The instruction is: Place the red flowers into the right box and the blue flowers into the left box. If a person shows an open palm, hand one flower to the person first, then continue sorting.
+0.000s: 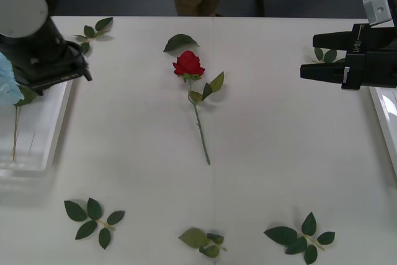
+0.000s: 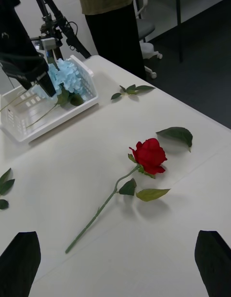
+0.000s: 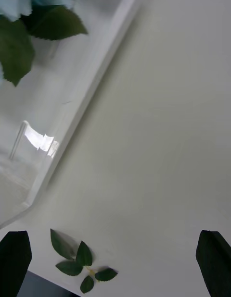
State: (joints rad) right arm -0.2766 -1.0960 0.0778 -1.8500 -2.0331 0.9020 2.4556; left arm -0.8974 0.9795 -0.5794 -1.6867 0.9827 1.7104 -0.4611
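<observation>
Front view first. One red rose [image 1: 188, 64] flat in the middle of the table [image 1: 279, 166], head toward the far edge, stem toward the robot, well apart from both boxes. Not sorted yet, and probably the next thing to take. Right gripper [image 1: 308, 56] above the table on the rose's right, just beside the right box [image 1: 386, 113], fingers pointing at the flower. Left arm [image 1: 37, 48] over the left box [image 1: 59, 113], with a blue flower [image 1: 7, 85] beside it and a thin stem going down into the tray. Loose leaf sprigs [image 1: 93, 218] scattered near the table's edges, no part of the sorting.

Right wrist view next. Black fingers [image 2: 21, 258] far apart at the two corners, nothing between them: released and empty. Rose [image 2: 150, 155] on the table ahead, stem free all along, so a grip at mid-stem looks easiest. Farther off, blue flowers [image 2: 70, 76] inside the white tray [image 2: 57, 119], heads leaning against its far wall.

Left wrist view last. Left gripper [image 3: 115, 263] spread wide as well, holding nothing, above bare table next to the tray's rim [image 3: 91, 92]. Blue petals and broad green leaves [image 3: 19, 1] within the tray. Apparently placed already, which would explain the empty fingers.
</observation>
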